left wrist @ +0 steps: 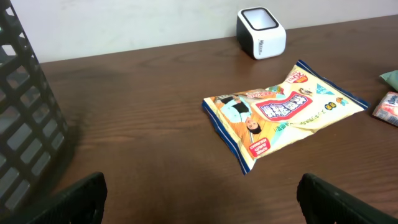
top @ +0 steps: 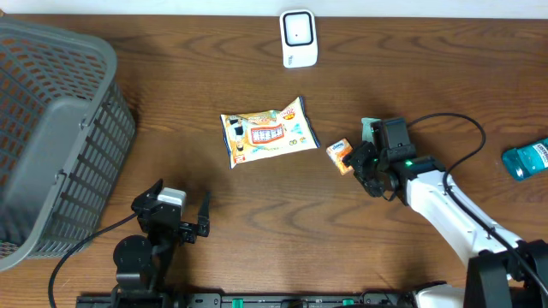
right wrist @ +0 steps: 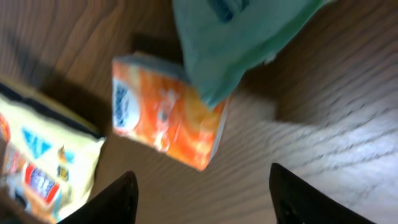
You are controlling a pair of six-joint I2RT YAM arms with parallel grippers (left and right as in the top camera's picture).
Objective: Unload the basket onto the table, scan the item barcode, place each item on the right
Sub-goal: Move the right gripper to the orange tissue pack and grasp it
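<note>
Since it fills the whole overhead view, the brown wooden table (top: 257,222) comes first, and everything else rests on it. A grey slatted basket (top: 51,94) takes up the left end. The right arm (top: 445,210), white with a black cable looping off it, reaches in from the lower right corner, and its right gripper (top: 360,164) hangs just to the right of the orange box. From the right wrist its fingers (right wrist: 118,199) stand apart with bare wood between them, gripping nothing, and the box lies just ahead of the tips. The left gripper (top: 182,190) is raised near the front edge, right of the basket, with its fingers (left wrist: 81,199) spread wide at the two bottom corners of the left wrist view and nothing between them. A yellow snack bag (top: 267,130) lies flat near the middle of the table, tilted a little. The white scanner (top: 299,38) stands at the far edge, well apart from the bag and beyond it. A teal package (top: 527,158) lies at the right edge, partly out of frame. A pale green pouch (right wrist: 236,37) lies partly under the right gripper, one corner overlapping the box. The orange box (top: 341,156), smallest of all, lies on the wood between the snack bag and the right gripper, close to both.
</note>
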